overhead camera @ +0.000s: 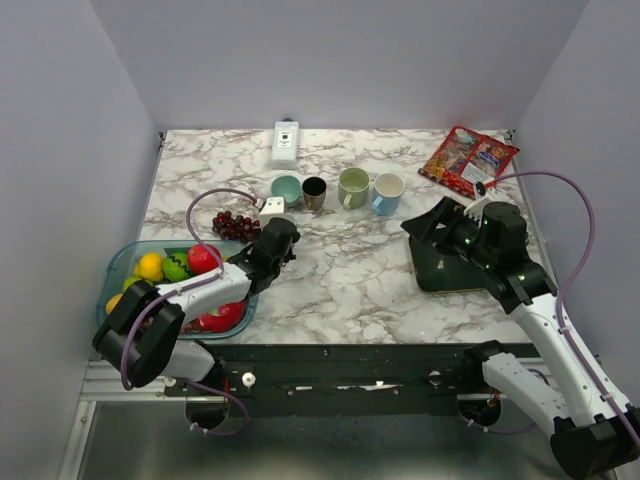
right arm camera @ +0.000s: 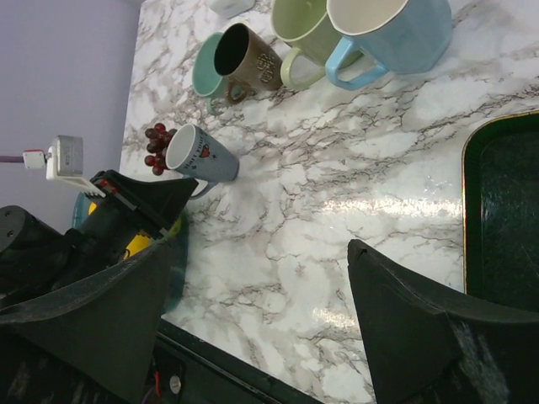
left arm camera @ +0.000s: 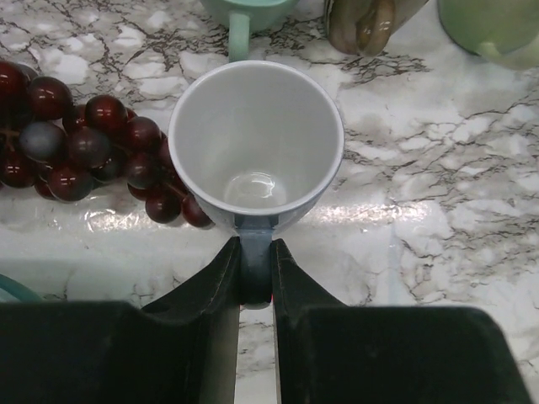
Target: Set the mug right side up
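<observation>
Beside the red grapes [left arm camera: 76, 139] on the marble tabletop [overhead camera: 350, 270], the white mug [left arm camera: 255, 143] was pinched by its handle in the left claw [left arm camera: 254, 268], its open mouth turned toward that claw. The right claw [right arm camera: 253, 303] was spread wide near the dark tray [right arm camera: 505, 219].

Mug [left arm camera: 256, 143]: its handle is disappearing between the fingers of the left claw [left arm camera: 255, 257].
Grapes [left arm camera: 76, 139]: the bunch is running off the left wrist view's left edge.
Teal mug [left arm camera: 244, 13], brown mug [left arm camera: 366, 21], green mug [left arm camera: 493, 25]: the same view's top edge is cutting all three off.
Tray [right arm camera: 505, 210]: the right wrist view's right edge is cropping it.
Blue mug [right arm camera: 404, 38]: that view's top edge is slicing its rim.
</observation>
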